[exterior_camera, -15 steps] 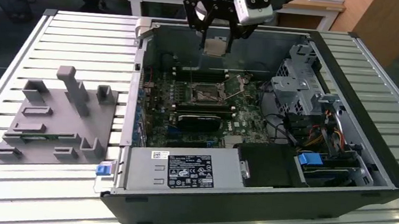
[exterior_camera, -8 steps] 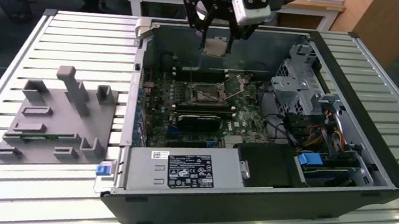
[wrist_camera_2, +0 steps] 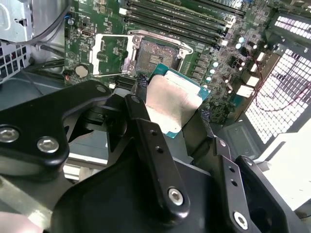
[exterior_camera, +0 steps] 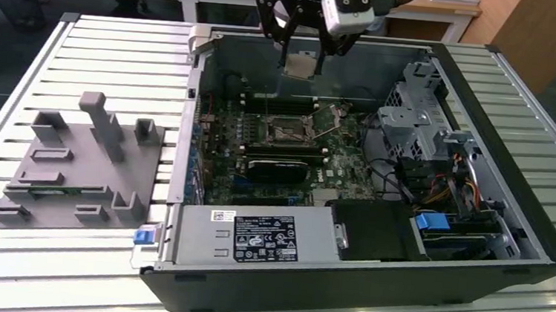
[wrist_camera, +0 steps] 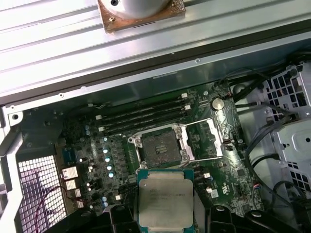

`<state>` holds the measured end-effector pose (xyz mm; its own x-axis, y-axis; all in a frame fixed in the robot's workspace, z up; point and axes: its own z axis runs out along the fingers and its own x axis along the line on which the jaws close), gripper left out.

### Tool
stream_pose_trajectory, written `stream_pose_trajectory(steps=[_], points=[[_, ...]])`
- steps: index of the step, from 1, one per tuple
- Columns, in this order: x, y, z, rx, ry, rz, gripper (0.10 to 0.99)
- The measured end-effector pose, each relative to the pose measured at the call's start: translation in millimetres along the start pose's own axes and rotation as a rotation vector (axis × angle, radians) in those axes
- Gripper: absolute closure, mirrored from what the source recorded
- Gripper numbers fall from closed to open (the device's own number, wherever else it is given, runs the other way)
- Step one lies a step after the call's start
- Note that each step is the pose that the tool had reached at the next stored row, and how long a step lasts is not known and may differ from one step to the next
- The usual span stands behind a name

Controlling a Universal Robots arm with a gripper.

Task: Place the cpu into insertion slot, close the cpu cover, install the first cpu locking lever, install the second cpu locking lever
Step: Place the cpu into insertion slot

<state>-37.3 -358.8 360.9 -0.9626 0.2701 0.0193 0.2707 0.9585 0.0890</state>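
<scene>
My gripper is shut on the cpu, a flat square chip with a dull silver top, and holds it in the air above the board in the open computer case. In both wrist views the cpu sits between the black fingers. The insertion slot lies bare on the green board below, apart from the chip. Next to the slot, the cpu cover is swung open, and thin wire levers stand raised beside it.
Long memory sticks run just beyond the slot, and a black card sits on its near side. A drive cage with cables fills the case at the exterior view's right. A power supply is at the front. A grey fixture stands outside on the slatted table.
</scene>
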Motion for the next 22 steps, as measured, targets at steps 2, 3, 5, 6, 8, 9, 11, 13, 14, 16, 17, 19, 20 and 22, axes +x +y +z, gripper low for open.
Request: stream_pose_trajectory(steps=[2, 3, 5, 6, 8, 9, 11, 13, 14, 16, 17, 19, 20, 22], points=[[0.0, 0.0, 0.1, 0.0, -0.0011, 0.013, 0.545], [0.1, 0.0, 0.2, -0.001, -0.0018, 0.02, 0.545], [0.1, 0.1, 0.3, -0.001, -0.0031, 0.034, 0.545], [0.1, 0.1, 0.3, -0.001, -0.0038, 0.042, 0.545], [0.1, 0.1, 0.3, -0.001, -0.0051, 0.056, 0.545], [0.1, 0.2, 0.4, -0.001, -0.0057, 0.063, 0.545], [0.1, 0.2, 0.4, -0.002, -0.0069, 0.077, 0.545], [0.1, 0.2, 0.4, -0.002, -0.0081, 0.091, 0.545], [0.1, 0.2, 0.5, -0.002, -0.0087, 0.097, 0.545], [0.1, 0.2, 0.5, -0.002, -0.0096, 0.108, 0.545], [0.1, 0.2, 0.5, -0.002, -0.0101, 0.113, 0.545], [0.1, 0.4, 0.5, -0.003, -0.0115, 0.129, 0.545], [0.2, 0.5, 0.5, -0.003, -0.0122, 0.136, 0.545], [0.1, 0.5, 0.6, -0.003, -0.0136, 0.152, 0.545]])
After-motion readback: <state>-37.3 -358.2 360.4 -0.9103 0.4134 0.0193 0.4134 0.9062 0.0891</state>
